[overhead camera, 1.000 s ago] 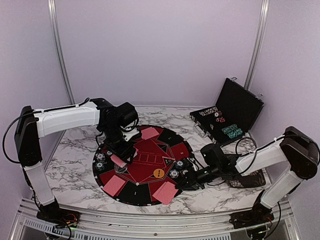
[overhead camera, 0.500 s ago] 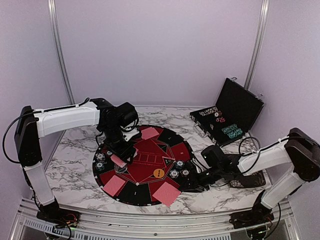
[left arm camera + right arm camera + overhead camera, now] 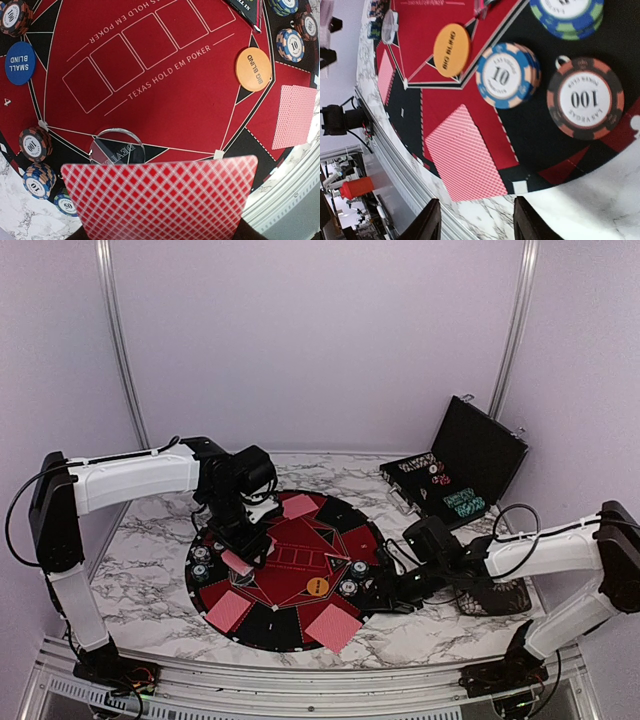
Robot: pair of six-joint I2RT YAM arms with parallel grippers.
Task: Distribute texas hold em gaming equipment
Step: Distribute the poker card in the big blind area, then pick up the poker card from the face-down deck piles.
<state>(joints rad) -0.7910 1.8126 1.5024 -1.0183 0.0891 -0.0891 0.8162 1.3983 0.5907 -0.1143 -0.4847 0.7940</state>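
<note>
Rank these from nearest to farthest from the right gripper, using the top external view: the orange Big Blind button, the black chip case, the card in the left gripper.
1. Orange Big Blind button, just left of the right gripper on the mat.
2. Black chip case, at the table's back right.
3. Card in the left gripper, across the mat.

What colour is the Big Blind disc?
Orange with black lettering; the Big Blind disc shows best in the left wrist view.

Left arm: reaches in from nine o'clock, its wrist bent straight down.
Left gripper (image 3: pixel 243 558): points down, jaws partly apart, clamped on a red-backed card (image 3: pixel 162 200).
Right arm: stretches low from four o'clock toward nine o'clock, forearm near level.
Right gripper (image 3: pixel 372 597): held low, fingers (image 3: pixel 431 221) parted with nothing between them.
</note>
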